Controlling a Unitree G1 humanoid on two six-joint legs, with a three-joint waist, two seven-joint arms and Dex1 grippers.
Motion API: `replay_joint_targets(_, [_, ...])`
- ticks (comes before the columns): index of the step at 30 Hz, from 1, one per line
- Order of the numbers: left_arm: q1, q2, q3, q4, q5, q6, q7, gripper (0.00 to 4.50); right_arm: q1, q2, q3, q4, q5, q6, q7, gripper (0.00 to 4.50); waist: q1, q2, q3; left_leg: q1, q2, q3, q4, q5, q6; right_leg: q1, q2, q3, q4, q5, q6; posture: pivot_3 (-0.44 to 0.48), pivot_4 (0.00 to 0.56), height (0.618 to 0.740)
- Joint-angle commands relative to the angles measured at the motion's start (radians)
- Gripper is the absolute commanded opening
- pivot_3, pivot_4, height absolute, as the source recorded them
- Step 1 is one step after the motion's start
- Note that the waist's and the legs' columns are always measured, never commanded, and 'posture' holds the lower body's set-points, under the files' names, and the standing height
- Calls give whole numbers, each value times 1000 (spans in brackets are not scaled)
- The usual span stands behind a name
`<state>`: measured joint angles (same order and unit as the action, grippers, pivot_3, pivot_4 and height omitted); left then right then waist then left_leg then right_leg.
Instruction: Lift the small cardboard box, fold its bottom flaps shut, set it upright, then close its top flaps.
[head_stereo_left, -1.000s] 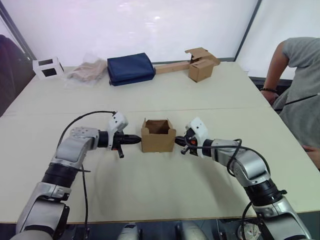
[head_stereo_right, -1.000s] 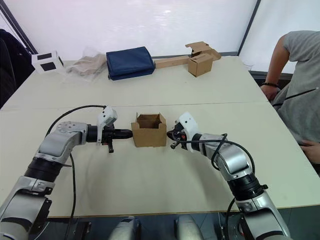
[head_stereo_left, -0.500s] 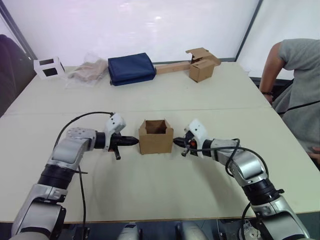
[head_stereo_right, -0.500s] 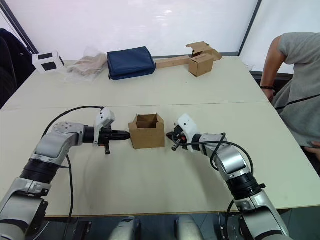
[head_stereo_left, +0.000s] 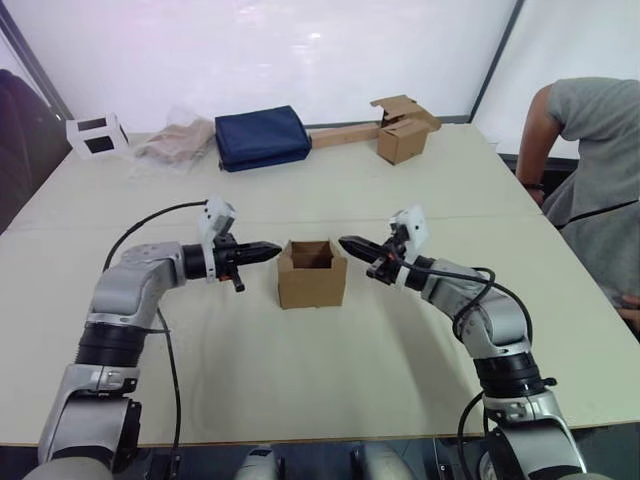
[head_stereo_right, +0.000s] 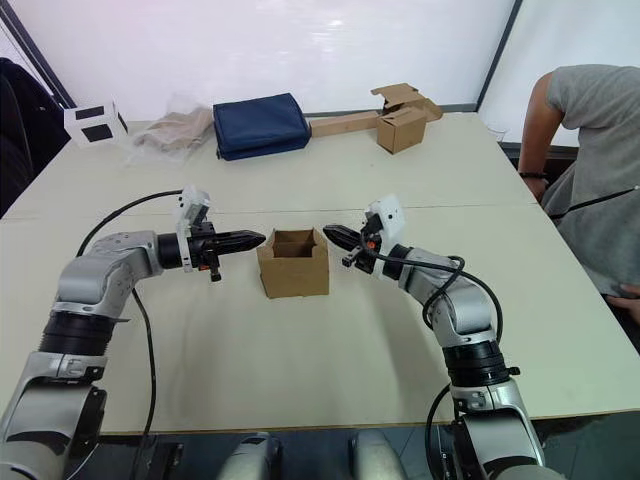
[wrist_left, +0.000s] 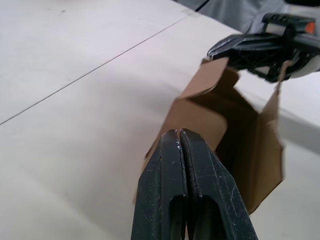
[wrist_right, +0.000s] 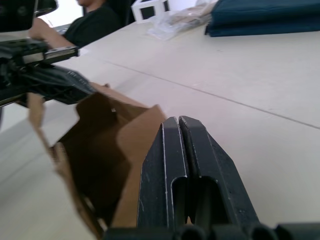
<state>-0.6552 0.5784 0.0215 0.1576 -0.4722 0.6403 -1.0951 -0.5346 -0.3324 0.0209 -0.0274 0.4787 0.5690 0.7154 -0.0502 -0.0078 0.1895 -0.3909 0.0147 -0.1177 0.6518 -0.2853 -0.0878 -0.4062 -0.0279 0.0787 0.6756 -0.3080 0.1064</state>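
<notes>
The small cardboard box stands upright with its open end up near the middle of the table, on my side of the seam that crosses it, and it lies exactly between my two tools: my left gripper points at its left top edge and my right gripper at its right top edge, both with fingers pressed together and holding nothing, both equally near. The head views show this symmetry and the gaps to the rim. The wrist views show the box from closer: the top flaps stand up, and the dark inside is visible.
</notes>
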Motion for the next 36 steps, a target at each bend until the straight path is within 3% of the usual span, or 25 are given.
replay_joint_targets(1, [-15, -15, 5, -29, -21, -3, 3, 39, 4, 2, 37, -44, -3, -5, 27, 0, -2, 0, 0, 0, 0, 0, 0, 0, 0, 0, 0, 0, 0, 0, 0, 0, 150, 740])
replay_joint_targets(6, [-13, -32, -75, 24, 67, -55, 18, 39, 6, 7, 93, 11, -61, -45, 40, 0, -7, 0, 0, 0, 0, 0, 0, 0, 0, 0, 0, 0, 0, 0, 0, 0, 150, 740])
replay_joint_targets(10, [-17, -52, -132, 82, 135, -113, 29, 39, -36, -40, 193, 99, -212, -108, 43, 0, -15, 0, 0, 0, 0, 0, 0, 0, 0, 0, 0, 0, 0, 0, 0, 0, 150, 740])
replay_joint_targets(26, [1, -26, -22, -3, 48, -70, 44, 39, -82, -78, 234, 75, -286, -144, 125, 0, -20, 0, -1, 3, 0, 0, 0, 0, 0, 2, 0, 0, 0, 0, 0, 0, 150, 740])
replay_joint_targets(31, [22, -3, -28, -32, 56, -53, 44, 39, -127, -104, 321, 152, -401, -202, 154, 0, -21, 0, -1, 3, 0, 0, 0, 0, 0, 2, 0, 1, 0, 0, 0, 0, 150, 740])
replay_joint_targets(36, [48, 7, -55, -56, 72, -59, 41, 39, -152, -80, 286, 147, -363, -199, 177, 0, -20, 0, -1, 3, 0, 0, 0, 0, 0, 2, 0, 0, 1, 0, 0, 0, 150, 740])
